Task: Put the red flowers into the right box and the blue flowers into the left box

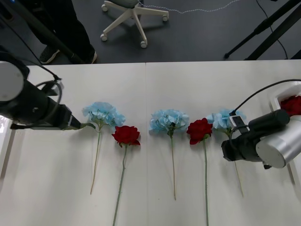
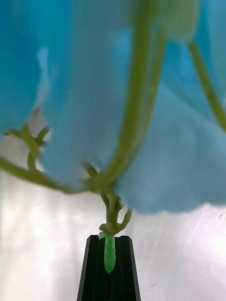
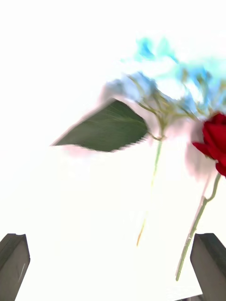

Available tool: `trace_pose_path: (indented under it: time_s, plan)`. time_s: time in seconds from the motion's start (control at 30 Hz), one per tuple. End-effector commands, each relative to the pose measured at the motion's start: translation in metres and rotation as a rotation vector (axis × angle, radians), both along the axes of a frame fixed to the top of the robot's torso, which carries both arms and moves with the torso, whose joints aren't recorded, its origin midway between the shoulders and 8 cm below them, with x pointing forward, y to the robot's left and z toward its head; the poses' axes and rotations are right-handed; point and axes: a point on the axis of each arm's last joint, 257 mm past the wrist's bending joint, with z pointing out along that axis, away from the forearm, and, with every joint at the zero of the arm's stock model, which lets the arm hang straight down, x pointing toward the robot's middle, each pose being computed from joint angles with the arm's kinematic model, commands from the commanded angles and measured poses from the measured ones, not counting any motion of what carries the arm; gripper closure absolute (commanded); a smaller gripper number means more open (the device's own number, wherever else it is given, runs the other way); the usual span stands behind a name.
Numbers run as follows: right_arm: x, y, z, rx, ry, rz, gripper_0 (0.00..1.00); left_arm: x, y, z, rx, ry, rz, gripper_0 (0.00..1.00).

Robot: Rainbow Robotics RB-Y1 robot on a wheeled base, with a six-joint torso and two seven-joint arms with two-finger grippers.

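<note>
Five flowers lie in a row on the white table. From the left they are a blue flower (image 1: 103, 114), a red one (image 1: 126, 135), a blue one (image 1: 169, 121), a red one (image 1: 199, 130) and a blue one (image 1: 225, 118). My right gripper (image 2: 109, 244) is shut on the green stem (image 2: 109, 256) of the rightmost blue flower (image 2: 113, 94), just below its head. My left gripper (image 1: 75, 123) hovers open just left of the leftmost blue flower (image 3: 155, 89), near its dark leaf (image 3: 108, 127). Beside it lies a red flower (image 3: 214, 141).
The white right box (image 1: 282, 92) at the table's right edge holds one red flower (image 1: 291, 104). A white rim (image 1: 5, 155) shows at the left edge. Beyond the table's far edge are an office chair base (image 1: 134, 16), tripod legs and a standing person's legs.
</note>
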Motion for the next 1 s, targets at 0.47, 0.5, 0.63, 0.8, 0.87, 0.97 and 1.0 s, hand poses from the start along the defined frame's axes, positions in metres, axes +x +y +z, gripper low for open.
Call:
trace_pose_path:
  time_s: [0.47, 0.5, 0.63, 0.8, 0.87, 0.97, 1.0]
  plan:
    - [0.029, 0.039, 0.186, 0.243, -0.218, 0.300, 1.00, 0.028, -0.049, -0.066, 0.058, -0.095, -0.056, 0.00]
    - [0.028, 0.043, 0.191, 0.262, -0.225, 0.315, 1.00, 0.029, -0.049, -0.068, 0.057, -0.097, -0.057, 0.00]
    - [0.019, 0.074, 0.223, 0.380, -0.267, 0.422, 1.00, 0.034, -0.051, -0.083, 0.050, -0.102, -0.053, 0.00]
    - [0.010, 0.117, 0.263, 0.484, -0.330, 0.570, 1.00, 0.035, -0.055, -0.100, 0.057, -0.101, -0.060, 0.00]
    - [0.006, 0.131, 0.273, 0.520, -0.345, 0.602, 1.00, 0.035, -0.056, -0.103, 0.063, -0.102, -0.064, 0.00]
    - [-0.004, 0.153, 0.289, 0.582, -0.362, 0.651, 1.00, 0.034, -0.059, -0.111, 0.073, -0.099, -0.071, 0.00]
    - [-0.009, 0.162, 0.294, 0.607, -0.368, 0.673, 1.00, 0.033, -0.059, -0.115, 0.080, -0.096, -0.074, 0.00]
